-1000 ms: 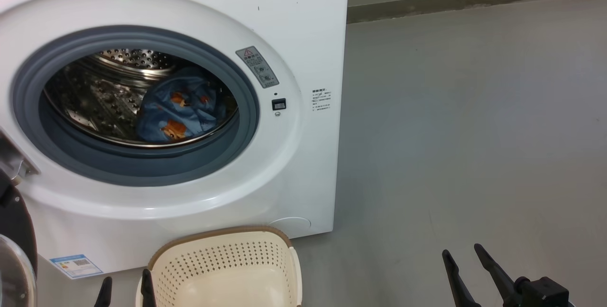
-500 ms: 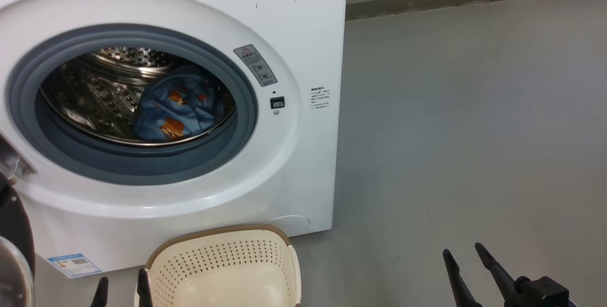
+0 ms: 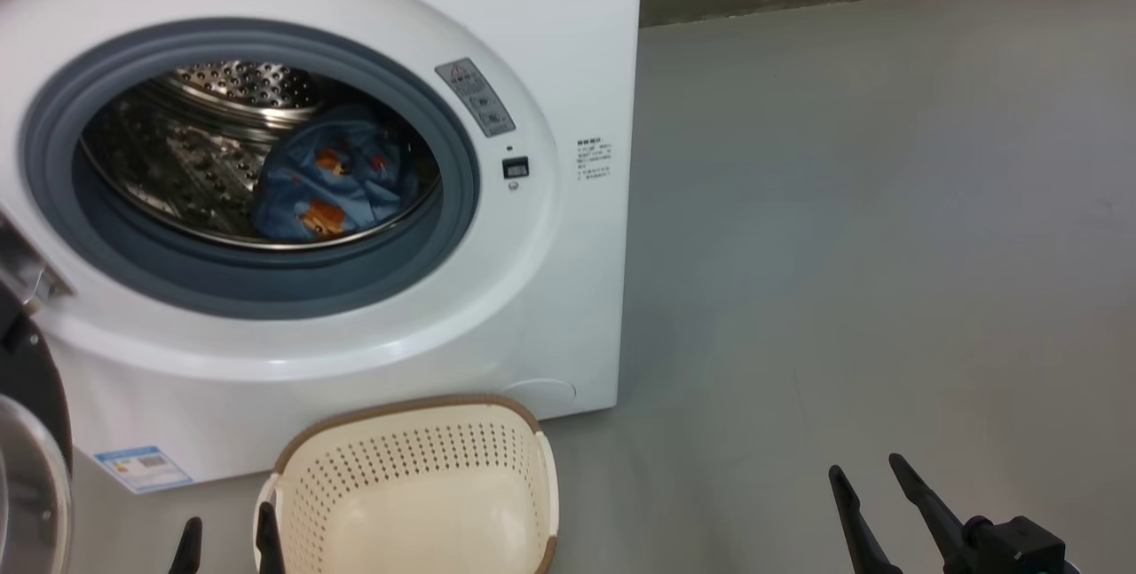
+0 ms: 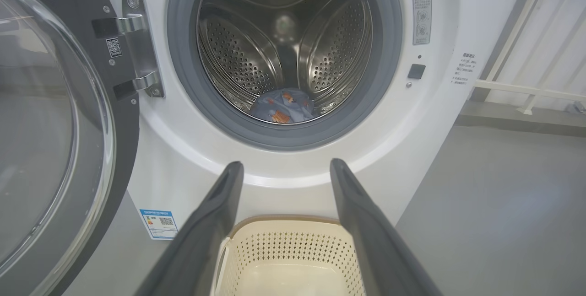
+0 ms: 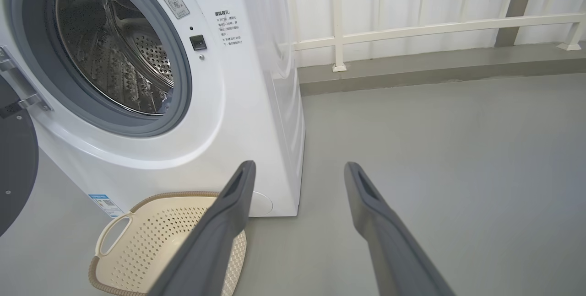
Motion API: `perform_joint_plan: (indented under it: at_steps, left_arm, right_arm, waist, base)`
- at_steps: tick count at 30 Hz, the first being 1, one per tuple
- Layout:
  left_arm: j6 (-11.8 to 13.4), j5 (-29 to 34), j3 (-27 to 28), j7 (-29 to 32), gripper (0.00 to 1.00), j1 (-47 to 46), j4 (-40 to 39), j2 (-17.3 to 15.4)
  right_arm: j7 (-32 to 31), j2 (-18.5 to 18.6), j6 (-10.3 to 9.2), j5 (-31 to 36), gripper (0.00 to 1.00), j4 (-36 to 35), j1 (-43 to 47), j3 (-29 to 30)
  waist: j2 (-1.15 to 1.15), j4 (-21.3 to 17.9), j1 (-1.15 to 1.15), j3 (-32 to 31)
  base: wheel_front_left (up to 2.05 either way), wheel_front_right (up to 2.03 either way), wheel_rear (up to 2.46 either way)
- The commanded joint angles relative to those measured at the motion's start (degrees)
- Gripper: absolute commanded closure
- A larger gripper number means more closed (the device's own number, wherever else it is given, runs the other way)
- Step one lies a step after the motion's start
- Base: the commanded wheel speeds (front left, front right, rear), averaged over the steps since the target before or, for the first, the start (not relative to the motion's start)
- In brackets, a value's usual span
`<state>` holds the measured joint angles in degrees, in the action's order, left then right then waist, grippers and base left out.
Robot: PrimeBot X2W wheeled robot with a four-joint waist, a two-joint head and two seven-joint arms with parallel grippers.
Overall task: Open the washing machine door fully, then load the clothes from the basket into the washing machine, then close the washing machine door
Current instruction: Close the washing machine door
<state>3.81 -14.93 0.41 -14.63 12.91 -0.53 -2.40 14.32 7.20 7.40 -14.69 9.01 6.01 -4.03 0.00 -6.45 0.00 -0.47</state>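
At the far left edge of the head view we see one round door [image 3: 31,414], swung wide open, its black rim and clear glass bulge cut off by the frame. In the left wrist view one metal hinge [image 4: 137,44] joins it to the cabinet. Low at the bottom left, the left end effector [image 3: 229,538] shows two dark fingers [image 3: 267,538] standing well apart with nothing between them, just beside the basket's left rim. Above them sits one blue label [image 3: 142,467] on the lower corner of the one white washing machine [image 3: 550,290].

Its opening takes up the upper left of the frame: one grey-blue seal [image 3: 266,290] ringing one perforated steel drum [image 3: 222,157]. The clothes [image 3: 333,188] lie inside the drum, toward its right side; we count one bundle of light blue fabric with orange-brown figures.

Bottom centre, one cream basket [image 3: 417,467] stands on the floor [image 3: 843,201] just in front of the machine, its holed walls and smooth bottom in plain sight. Right of the opening we count one grey warning sticker [image 3: 475,97].

At the bottom right, the right end effector [image 3: 865,467] rises over bare grey floor, its two fingers parted and gripping nothing.
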Motion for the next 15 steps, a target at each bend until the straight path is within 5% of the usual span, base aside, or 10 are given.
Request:
perform_joint_plan:
  at_steps: [1,8,15]
  left_arm:
    - [0.45,0.07,1.77,-0.37,0.00,-1.79,-1.52,-0.48]
    - [0.20,-0.27,1.84,-0.37,0.00,-1.85,-1.41,-0.48]
    - [0.47,0.03,1.73,-0.37,0.00,-1.75,-1.36,-0.48]
  right_arm:
    - [0.68,0.74,0.09,0.28,0.00,-1.37,-1.15,-1.21]
    - [0.68,0.73,0.09,0.26,0.00,-1.39,-1.15,-1.33]
    - [0.68,0.74,0.09,0.25,0.00,-1.43,-1.01,-1.28]
  waist:
    - [0.00,0.00,0.00,0.01]
    - [0.00,-0.05,0.00,0.10]
    - [0.00,0.01,0.00,0.21]
  base:
    - [-1.79,1.79,0.00]
    - [-1.81,1.81,0.00]
    - [-0.92,0.92,0.00]
